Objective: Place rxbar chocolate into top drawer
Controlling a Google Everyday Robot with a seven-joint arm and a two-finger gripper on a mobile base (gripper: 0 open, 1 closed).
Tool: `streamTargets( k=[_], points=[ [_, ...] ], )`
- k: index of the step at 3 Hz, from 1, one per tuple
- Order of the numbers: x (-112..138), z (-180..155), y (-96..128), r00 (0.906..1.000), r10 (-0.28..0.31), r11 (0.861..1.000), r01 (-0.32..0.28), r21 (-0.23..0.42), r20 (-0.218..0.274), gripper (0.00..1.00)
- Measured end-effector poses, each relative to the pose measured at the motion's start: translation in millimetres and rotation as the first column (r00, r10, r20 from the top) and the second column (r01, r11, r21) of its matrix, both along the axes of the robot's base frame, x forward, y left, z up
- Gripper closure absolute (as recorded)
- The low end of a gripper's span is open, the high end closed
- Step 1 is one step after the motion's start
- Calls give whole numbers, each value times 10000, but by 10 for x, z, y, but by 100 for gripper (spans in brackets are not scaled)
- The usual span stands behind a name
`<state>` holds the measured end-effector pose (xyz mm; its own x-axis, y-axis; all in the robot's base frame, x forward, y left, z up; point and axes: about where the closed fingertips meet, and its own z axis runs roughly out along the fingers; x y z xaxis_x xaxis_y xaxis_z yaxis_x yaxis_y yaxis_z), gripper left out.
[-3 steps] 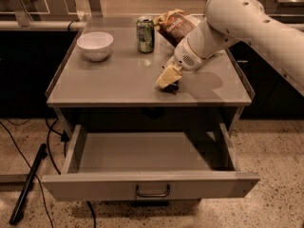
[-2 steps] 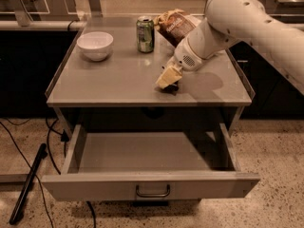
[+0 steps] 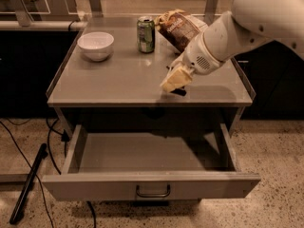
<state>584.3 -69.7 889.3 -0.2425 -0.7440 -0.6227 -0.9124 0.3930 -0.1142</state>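
Observation:
The rxbar chocolate [image 3: 180, 92] shows only as a small black edge held above the grey tabletop [image 3: 114, 77] near its front right; the rest is hidden under my gripper. My gripper [image 3: 173, 81], cream-coloured at the end of the white arm, is shut on the bar, a little above the tabletop. The top drawer [image 3: 95, 188] is pulled wide open below the tabletop. Its grey inside holds nothing, and its dark bar handle [image 3: 152, 193] sits at the centre of the front panel.
A white bowl [image 3: 96, 45] stands at the table's back left. A green soda can [image 3: 146, 34] is at the back middle, and a brown-and-yellow chip bag [image 3: 176, 27] lies behind my arm. A black pole [image 3: 27, 184] and cables lie on the floor at left.
My gripper has risen a little, lifting the bar in its grip. Nothing besides my arm and the bar has moved.

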Motion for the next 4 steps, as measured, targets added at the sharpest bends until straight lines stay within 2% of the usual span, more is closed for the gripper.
streamTargets(
  k=[1, 2, 4],
  points=[
    [-520, 81, -43, 9998, 123, 9998, -120, 183, -165, 100],
    [-1135, -78, 13, 9871, 976, 9929, -878, 806, -1266, 100],
    [-1099, -98, 46, 9884, 956, 9933, -870, 765, -1180, 100]
  ],
)
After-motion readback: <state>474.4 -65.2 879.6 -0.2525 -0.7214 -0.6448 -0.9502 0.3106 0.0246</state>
